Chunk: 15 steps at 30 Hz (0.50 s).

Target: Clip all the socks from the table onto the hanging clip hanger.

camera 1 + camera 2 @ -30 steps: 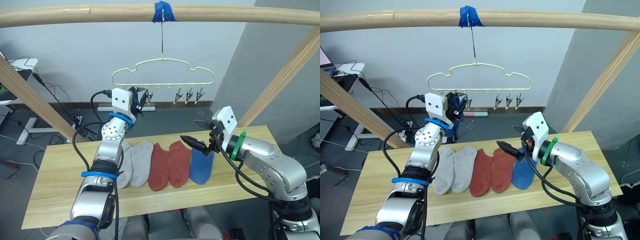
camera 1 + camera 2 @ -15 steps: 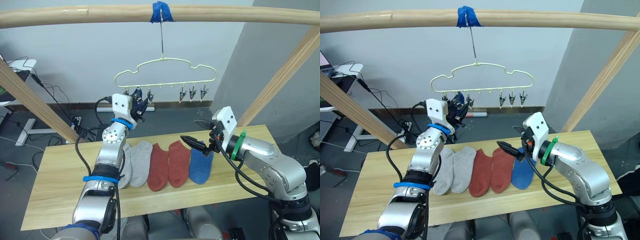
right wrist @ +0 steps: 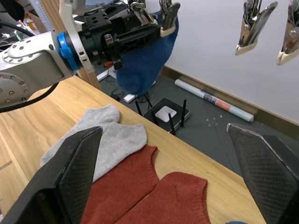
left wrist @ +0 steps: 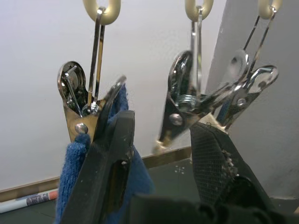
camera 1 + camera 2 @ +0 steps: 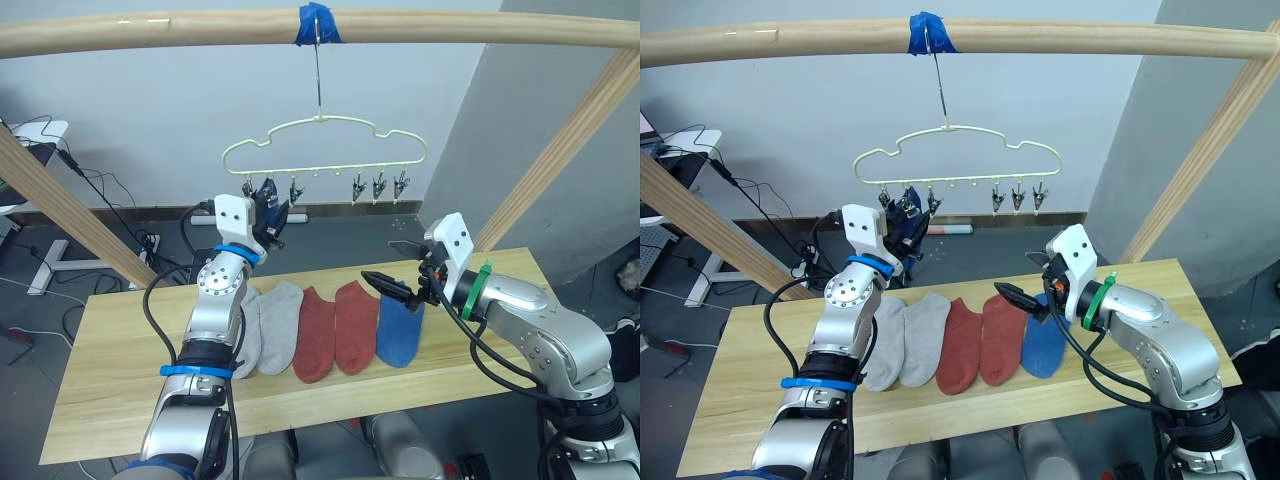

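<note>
plank table (image 5: 110, 385); grey wall (image 5: 150, 110) behind

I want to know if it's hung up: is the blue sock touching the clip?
Touching: in the left wrist view the blue sock sits pinched inside the clip.

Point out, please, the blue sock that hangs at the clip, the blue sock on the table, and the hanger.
Hanging blue sock (image 3: 147, 60): right wrist view, middle of its fabric.
Blue sock on the table (image 5: 400, 335): left eye view, middle of its flat body.
Clip hanger (image 5: 325, 124): left eye view, wavy top wire.
</note>
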Each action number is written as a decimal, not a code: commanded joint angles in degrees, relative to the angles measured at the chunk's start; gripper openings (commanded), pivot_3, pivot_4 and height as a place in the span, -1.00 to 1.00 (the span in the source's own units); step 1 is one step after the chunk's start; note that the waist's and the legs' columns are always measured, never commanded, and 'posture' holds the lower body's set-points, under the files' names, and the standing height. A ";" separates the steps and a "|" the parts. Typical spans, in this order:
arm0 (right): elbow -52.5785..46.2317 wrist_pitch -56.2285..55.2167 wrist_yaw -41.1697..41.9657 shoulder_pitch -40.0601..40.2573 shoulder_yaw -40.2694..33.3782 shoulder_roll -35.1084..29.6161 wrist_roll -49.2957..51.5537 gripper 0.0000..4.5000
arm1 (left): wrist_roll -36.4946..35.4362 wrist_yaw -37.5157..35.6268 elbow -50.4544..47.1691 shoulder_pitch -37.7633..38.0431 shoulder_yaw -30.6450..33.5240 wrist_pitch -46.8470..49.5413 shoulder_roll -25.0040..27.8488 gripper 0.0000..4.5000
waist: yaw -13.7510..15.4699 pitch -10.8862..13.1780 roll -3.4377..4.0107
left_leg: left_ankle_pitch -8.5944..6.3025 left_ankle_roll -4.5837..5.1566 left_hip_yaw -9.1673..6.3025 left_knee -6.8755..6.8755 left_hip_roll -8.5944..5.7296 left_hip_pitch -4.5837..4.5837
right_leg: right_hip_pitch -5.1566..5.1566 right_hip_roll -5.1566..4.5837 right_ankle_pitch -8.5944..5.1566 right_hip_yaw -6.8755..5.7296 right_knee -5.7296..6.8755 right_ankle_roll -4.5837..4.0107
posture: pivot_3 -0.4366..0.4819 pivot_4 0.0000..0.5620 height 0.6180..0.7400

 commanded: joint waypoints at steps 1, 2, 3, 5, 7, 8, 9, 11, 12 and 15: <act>-1.03 -1.38 0.38 -0.84 -0.61 -0.39 0.18 1.00 | 0.89 0.79 -1.65 -1.69 -0.12 -2.56 0.53 -0.08 | 0.00 0.00 0.00 | 0.00 0.00 0.00 0.00 0.00 0.00 | 0.00 0.00 0.00 0.00 0.00 0.00 | -0.51 -0.30 1.00; -1.19 -1.30 0.36 -0.79 -0.69 -0.40 0.28 1.00 | 1.18 1.08 -1.64 -1.94 -0.14 -3.23 0.51 -0.08 | 0.00 0.00 0.00 | 0.00 0.00 0.00 0.00 0.00 0.00 | 0.00 0.00 0.00 0.00 0.01 0.00 | -0.51 -0.30 1.00; -1.27 -1.24 0.35 -0.78 -0.74 -0.41 0.35 1.00 | 1.39 1.29 -1.56 -2.14 -0.16 -3.74 0.49 -0.08 | 0.00 0.00 0.00 | 0.00 0.00 0.00 0.00 0.00 0.00 | 0.00 0.00 0.00 0.00 0.01 0.00 | -0.52 -0.29 1.00; -1.62 -1.18 0.37 -0.72 -0.89 -0.49 0.50 1.00 | 1.89 1.78 -1.50 -2.64 -0.25 -4.81 0.54 -0.08 | 0.00 0.00 0.00 | 0.00 0.00 0.00 0.00 0.00 0.01 | 0.00 0.00 0.00 0.00 0.01 0.00 | -0.52 -0.29 1.00; -1.82 -1.19 0.36 -0.69 -0.97 -0.53 0.59 1.00 | 2.17 2.08 -1.31 -2.92 -0.24 -5.38 0.55 -0.08 | 0.00 0.00 0.00 | 0.00 0.00 0.00 0.00 0.00 0.00 | 0.00 0.00 0.00 0.00 0.01 0.00 | -0.52 -0.29 1.00; -1.90 -1.21 0.34 -0.68 -1.03 -0.52 0.64 1.00 | 2.21 2.25 -1.05 -3.08 -0.13 -5.63 0.51 -0.08 | -0.01 0.00 0.00 | 0.00 0.00 0.00 0.00 0.00 0.00 | 0.00 0.00 0.00 0.00 0.00 0.00 | -0.52 -0.29 1.00; -1.93 -1.22 0.33 -0.69 -1.06 -0.52 0.68 1.00 | 2.24 2.36 -0.85 -3.19 -0.05 -5.82 0.48 -0.08 | -0.02 0.00 0.00 | 0.00 0.00 0.00 0.00 0.00 0.01 | 0.00 0.00 0.00 0.01 0.00 0.00 | -0.52 -0.29 1.00; -2.20 -1.32 0.30 -0.81 -1.23 -0.43 0.87 1.00 | 2.28 2.45 -0.15 -3.66 0.12 -6.15 0.64 -0.08 | -0.05 0.00 0.00 | 0.00 0.00 0.00 0.00 0.00 0.01 | 0.00 0.00 0.00 0.00 0.00 0.00 | -0.53 -0.29 1.00; -2.27 -1.33 0.29 -0.89 -1.26 -0.41 0.91 1.00 | 2.25 2.45 0.08 -3.82 0.17 -6.26 0.71 -0.08 | -0.06 0.00 0.00 | 0.00 0.00 0.00 0.00 0.00 0.01 | 0.00 0.00 0.00 0.00 0.01 0.00 | -0.53 -0.29 1.00; -2.12 -1.45 0.20 -1.02 -1.25 -0.29 0.86 1.00 | 2.40 2.53 0.41 -4.07 0.12 -6.91 0.88 -0.08 | -0.06 0.00 0.00 | 0.00 0.00 0.00 0.00 0.00 0.01 | 0.00 0.00 0.00 0.00 0.01 0.00 | -0.52 -0.29 1.00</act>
